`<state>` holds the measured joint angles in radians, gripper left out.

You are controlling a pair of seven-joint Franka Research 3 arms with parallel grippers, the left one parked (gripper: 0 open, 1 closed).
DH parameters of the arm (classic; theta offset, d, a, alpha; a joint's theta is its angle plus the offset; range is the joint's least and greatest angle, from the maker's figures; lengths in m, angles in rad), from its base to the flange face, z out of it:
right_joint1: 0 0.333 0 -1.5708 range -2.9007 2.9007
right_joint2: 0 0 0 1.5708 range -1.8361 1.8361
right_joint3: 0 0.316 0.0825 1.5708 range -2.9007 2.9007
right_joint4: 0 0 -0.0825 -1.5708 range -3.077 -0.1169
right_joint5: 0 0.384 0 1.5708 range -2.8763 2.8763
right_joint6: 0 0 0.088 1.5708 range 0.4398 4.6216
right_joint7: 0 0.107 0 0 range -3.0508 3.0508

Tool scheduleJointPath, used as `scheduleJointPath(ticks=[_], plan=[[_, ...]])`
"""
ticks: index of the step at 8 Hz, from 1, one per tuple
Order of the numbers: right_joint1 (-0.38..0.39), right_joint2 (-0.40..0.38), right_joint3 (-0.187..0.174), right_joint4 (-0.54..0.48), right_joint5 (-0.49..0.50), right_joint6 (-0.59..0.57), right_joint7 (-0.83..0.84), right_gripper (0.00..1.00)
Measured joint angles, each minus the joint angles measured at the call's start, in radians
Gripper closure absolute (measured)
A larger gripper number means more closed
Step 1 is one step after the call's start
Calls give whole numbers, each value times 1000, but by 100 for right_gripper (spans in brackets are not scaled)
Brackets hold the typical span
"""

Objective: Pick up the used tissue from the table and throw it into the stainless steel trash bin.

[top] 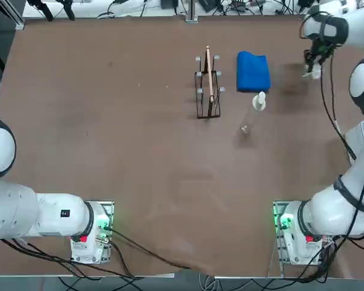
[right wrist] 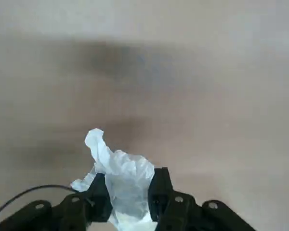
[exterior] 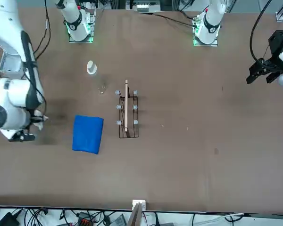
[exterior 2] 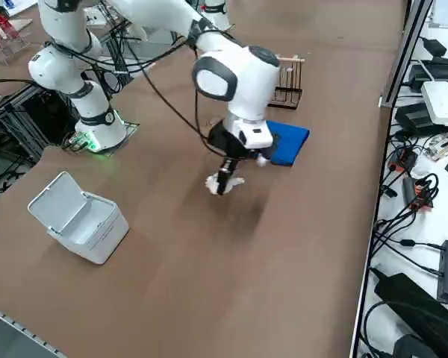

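Right gripper (right wrist: 127,197) clamped on the tissue (right wrist: 121,180), raised above the table (top: 109,133), at three o'clock of the blue cloth (top: 253,71)

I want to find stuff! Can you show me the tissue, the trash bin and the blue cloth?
used tissue (right wrist: 125,180), right wrist view, crumpled middle.
stainless steel trash bin (exterior 2: 97,227), right side view, front wall.
blue cloth (top: 253,71), top view, its middle.

Crumpled paper tissue (right wrist: 125,178) (matt table (right wrist: 207,96)).
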<state>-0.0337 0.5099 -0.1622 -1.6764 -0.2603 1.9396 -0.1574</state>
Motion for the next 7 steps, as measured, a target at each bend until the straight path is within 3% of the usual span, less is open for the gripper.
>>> scheduleJointPath(ticks=[3,7], plan=[[-22,-144,-92,-120,-81,-96,-211,59],[-150,-284,-115,-399,-245,-31,-332,57]])
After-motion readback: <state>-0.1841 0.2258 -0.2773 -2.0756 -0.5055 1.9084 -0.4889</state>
